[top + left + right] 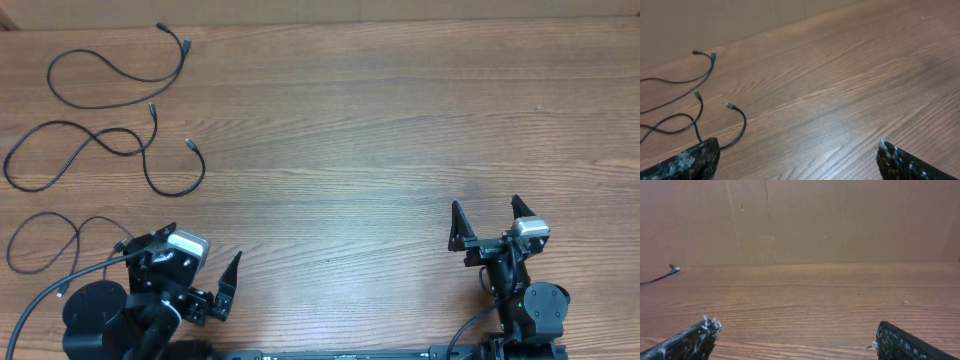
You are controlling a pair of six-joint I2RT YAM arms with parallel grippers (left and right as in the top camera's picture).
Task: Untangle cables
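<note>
Three thin black cables lie apart on the left of the wooden table. The top cable point(100, 106) forms one wide loop. The middle cable point(146, 160) crosses itself twice, and the lower cable point(45, 214) loops beside the left arm's wrist. My left gripper point(205, 242) stands open, right of the lower cable, holding nothing. In the left wrist view the gripper point(797, 152) frames bare wood, with the middle cable's plug end point(730, 105) just beyond the left fingertip point(700, 152). My right gripper point(486, 204) is open far to the right. The right wrist view shows it point(796, 327) empty, one cable end point(672, 270) far left.
A thicker black wire point(60, 285) runs from the left arm's wrist toward the table's front-left corner, close to the lower cable. A brown cardboard wall point(800, 220) stands along the far edge of the table.
</note>
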